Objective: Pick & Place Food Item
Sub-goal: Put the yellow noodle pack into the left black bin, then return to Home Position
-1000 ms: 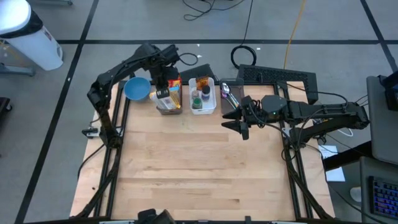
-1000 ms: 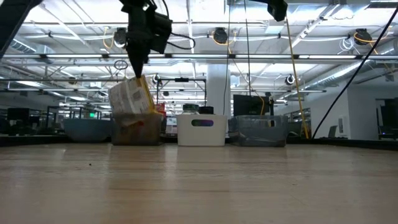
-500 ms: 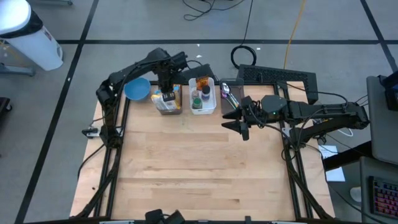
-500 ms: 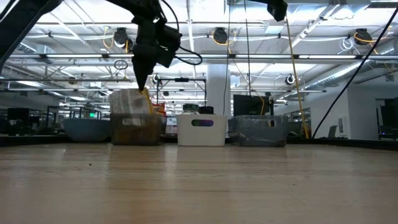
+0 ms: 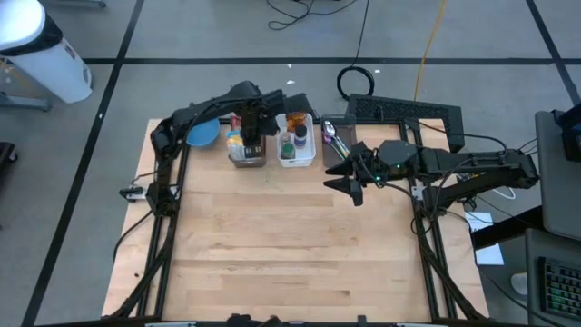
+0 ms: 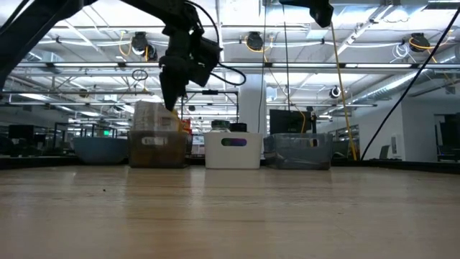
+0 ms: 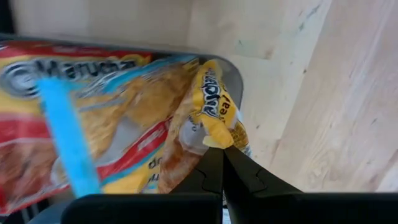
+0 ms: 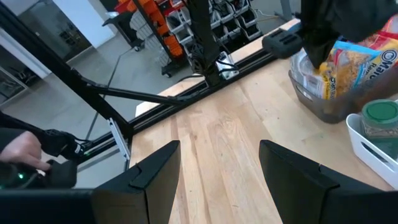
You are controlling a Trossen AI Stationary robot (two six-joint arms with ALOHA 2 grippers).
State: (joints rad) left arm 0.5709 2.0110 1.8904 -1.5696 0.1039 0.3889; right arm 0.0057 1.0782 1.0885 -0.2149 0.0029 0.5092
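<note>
Left Gripper Pinching a Packet Over the Clear Bin

Left gripper (image 5: pixel 251 130), its dark fingers pressed together on the corner of a yellow snack packet (image 7: pixel 208 118), hung over the clear plastic bin (image 5: pixel 246 154) in the upper left of the high view. The packet stood roughly on end in the bin, its long axis running up toward the fingers, its crumpled yellow top pinched. It was glossy, with dark lettering on yellow. Beside it in the same bin lay a red, blue and yellow ramen noodle packet (image 7: pixel 81 124). A white rectangular tub (image 5: pixel 296 141) stood just right of the bin. Right gripper (image 5: pixel 346 174), fingers spread and empty, waited right of centre above the wooden table (image 5: pixel 290 245).
</note>
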